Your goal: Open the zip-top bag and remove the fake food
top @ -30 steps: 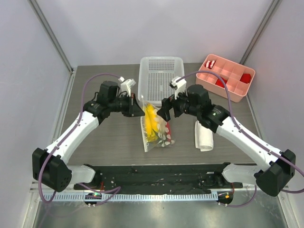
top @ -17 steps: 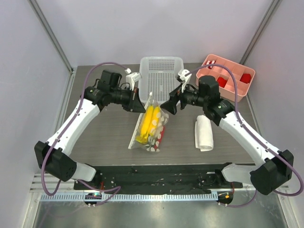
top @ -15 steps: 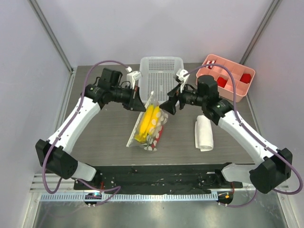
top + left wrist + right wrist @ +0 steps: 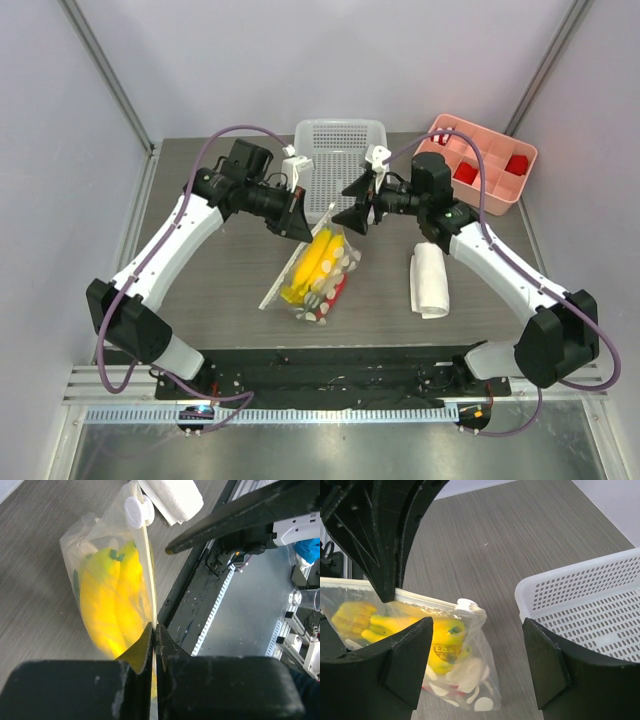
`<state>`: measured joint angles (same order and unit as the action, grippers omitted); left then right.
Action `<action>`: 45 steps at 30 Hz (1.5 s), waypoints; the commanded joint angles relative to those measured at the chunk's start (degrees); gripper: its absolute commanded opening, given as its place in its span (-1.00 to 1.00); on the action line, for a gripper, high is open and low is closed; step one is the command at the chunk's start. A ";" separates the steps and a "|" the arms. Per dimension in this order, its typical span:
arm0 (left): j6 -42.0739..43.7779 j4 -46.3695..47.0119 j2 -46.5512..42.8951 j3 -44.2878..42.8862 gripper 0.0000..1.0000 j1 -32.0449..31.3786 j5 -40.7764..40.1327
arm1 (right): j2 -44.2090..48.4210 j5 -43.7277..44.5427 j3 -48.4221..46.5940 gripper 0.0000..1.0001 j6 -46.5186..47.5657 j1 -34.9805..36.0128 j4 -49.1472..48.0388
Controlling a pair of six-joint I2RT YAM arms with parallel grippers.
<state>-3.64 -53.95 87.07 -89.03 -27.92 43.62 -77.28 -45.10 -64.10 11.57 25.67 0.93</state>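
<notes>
Grey tabletop, centre: your left gripper was pinched shut on the zip strip of the zip-top bag, which hung there. Your right gripper gaped wide, empty, beside the slider. One-sided grip: the banana bunch could drag the strip free.

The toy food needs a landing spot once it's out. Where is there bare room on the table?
The white basket looks empty. Bare table lies between the left arm and the zip-top bag, and a narrower strip between the bag and the rolled cloth. Crowded around the bag's top, between the left gripper and right gripper.
</notes>
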 commanded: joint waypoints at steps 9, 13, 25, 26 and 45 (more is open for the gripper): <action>3.38 -3.00 -1.38 -3.25 -1.00 -0.73 4.37 | -1.56 -10.00 7.32 0.57 -2.77 -1.33 -15.95; 3.38 -3.61 -1.11 -3.78 -1.00 -1.17 4.20 | -1.65 -9.92 9.51 0.54 -5.32 -1.15 -22.01; 3.38 -3.88 -0.85 -3.43 -1.00 -1.96 4.20 | -3.67 -12.20 8.90 0.08 -7.70 -0.97 -24.82; 3.38 -3.88 -0.76 -3.34 -1.00 -1.96 4.02 | -3.59 -12.29 9.51 -0.07 -8.75 -1.06 -25.79; -6.38 10.17 -4.01 1.76 -0.10 -6.70 -19.34 | 7.13 0.45 17.60 -0.98 -23.61 1.66 -29.60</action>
<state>-7.64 -50.06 84.23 -88.23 -31.86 31.42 -73.45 -47.99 -46.28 -6.59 25.89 -25.21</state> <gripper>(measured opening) 0.425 0.017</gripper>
